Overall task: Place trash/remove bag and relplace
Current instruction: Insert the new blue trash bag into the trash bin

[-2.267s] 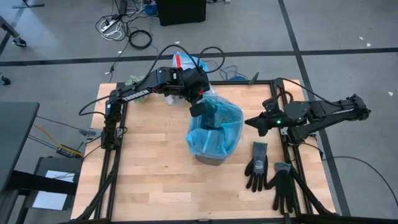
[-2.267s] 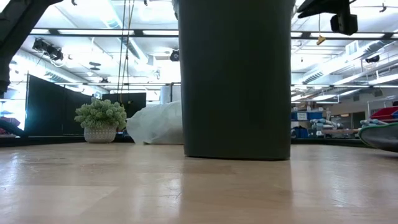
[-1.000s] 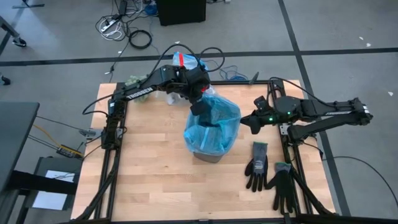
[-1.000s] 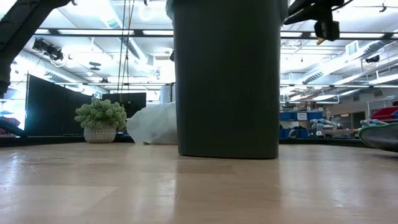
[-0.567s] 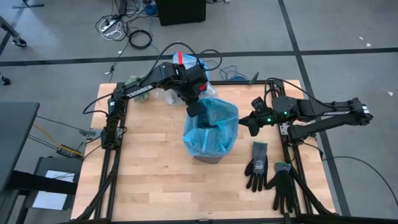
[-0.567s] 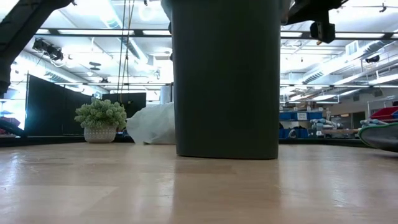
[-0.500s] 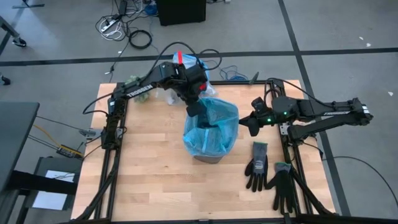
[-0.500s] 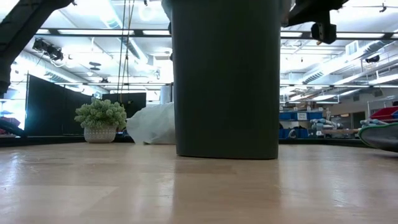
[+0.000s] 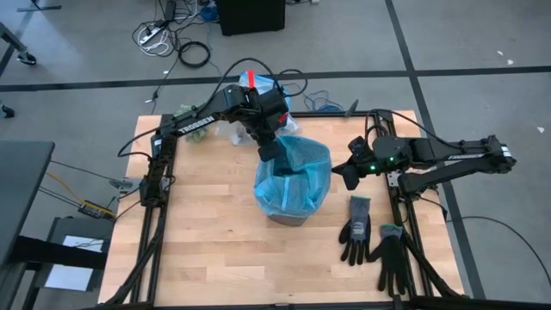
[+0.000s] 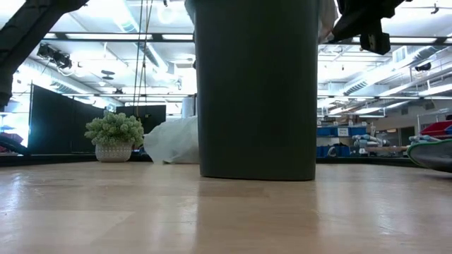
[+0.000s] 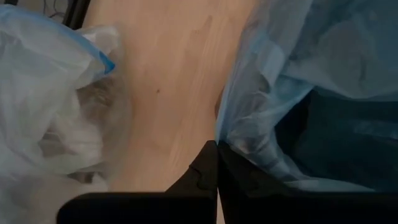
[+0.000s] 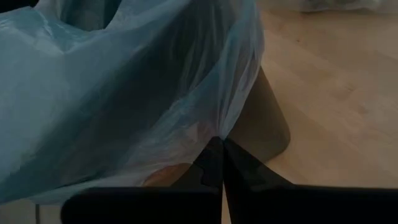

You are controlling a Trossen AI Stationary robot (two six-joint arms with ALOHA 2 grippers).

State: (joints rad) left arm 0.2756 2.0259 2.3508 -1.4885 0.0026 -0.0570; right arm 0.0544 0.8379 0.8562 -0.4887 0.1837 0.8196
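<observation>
A: Both arms are at the black bin [image 9: 293, 217] in the middle of the table [image 9: 207, 258]. The left gripper [image 9: 269, 151] sits at the far rim, fingers pressed together on the light-blue bag [image 9: 297, 176] draped over the bin.

B: And the right gripper [image 9: 340, 173]?

A: At the bin's right side, fingers pinched tight on a fold of that same blue plastic; the right wrist view shows the film gathered right at the tips [image 12: 216, 163].

B: Where's the grey-white liner?

A: The bag [image 9: 250, 90] lies in a crumpled heap at the table's far edge, behind the left arm, well apart from the bin. The low view shows it [image 10: 173, 141] beside a green plant [image 10: 113, 135].

B: Anything else on the table?

A: Two black gloves [image 9: 374, 241] lie near the right front corner.
</observation>
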